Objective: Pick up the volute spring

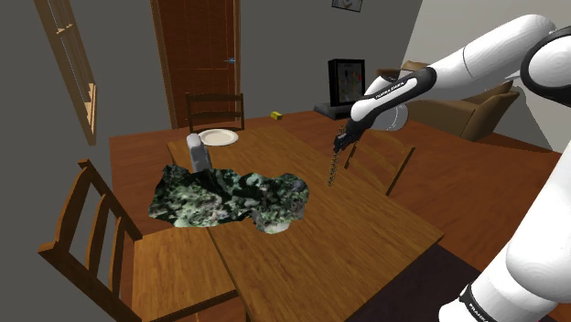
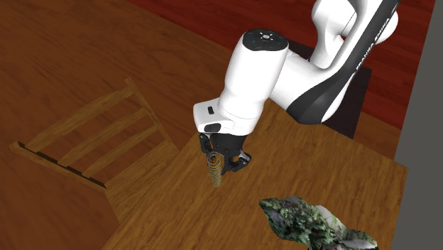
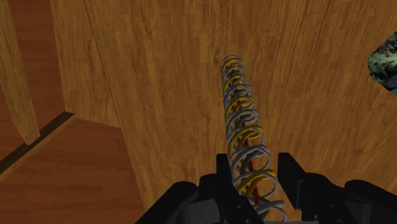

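Between my two black fingers (image 3: 290, 175): the volute spring (image 3: 243, 121), a long coil of grey and yellow turns, clamped at its near end and running straight out from the claw (image 3: 254, 175). The claw is narrowed onto it, both fingers pressing the coils.

In the shoulder view the spring hangs upright below the claw, to that view's right of the mottled green heap (image 1: 229, 197) and apart from it. Its free end looks just above the worktop (image 1: 320, 247), but I cannot tell for certain whether there is a gap or a last touch.

Beyond the heap from the spring are a grey canister (image 1: 199, 151) and a white plate (image 1: 219, 137). A wooden chair (image 2: 92, 135) stands at the worktop edge on the spring's side, away from the heap.

Step in hand, as I judge it: grasp made, lift under way or just done. The next move calls for a straight rise, firm grip, no swing. Held by one end, the long coil may sway or slip through. Steer clear of the heap.
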Available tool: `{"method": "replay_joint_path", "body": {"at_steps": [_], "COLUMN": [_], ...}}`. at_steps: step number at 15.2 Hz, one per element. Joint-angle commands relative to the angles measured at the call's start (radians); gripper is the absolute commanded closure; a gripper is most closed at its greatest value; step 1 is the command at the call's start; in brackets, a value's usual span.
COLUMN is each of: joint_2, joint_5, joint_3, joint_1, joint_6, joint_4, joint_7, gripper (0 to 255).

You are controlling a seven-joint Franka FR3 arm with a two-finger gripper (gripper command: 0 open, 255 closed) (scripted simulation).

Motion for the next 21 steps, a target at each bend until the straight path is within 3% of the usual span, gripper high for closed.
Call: {"method": "replay_joint_path", "body": {"at_steps": [1,6,21], "joint_2": [0.0,0.0,-0.108], "joint_5": [0.0,0.0,-0.076], "joint_3": [-0.001,0.0,-0.013], "joint_1": [0.0,0.0,0.004], "joint_6": [0.0,0.002,-0.187], "joint_4": [-0.001,-0.002,0.081], "joint_7": [0.0,-0.001,0.065], "gripper": [255,255,255]}}
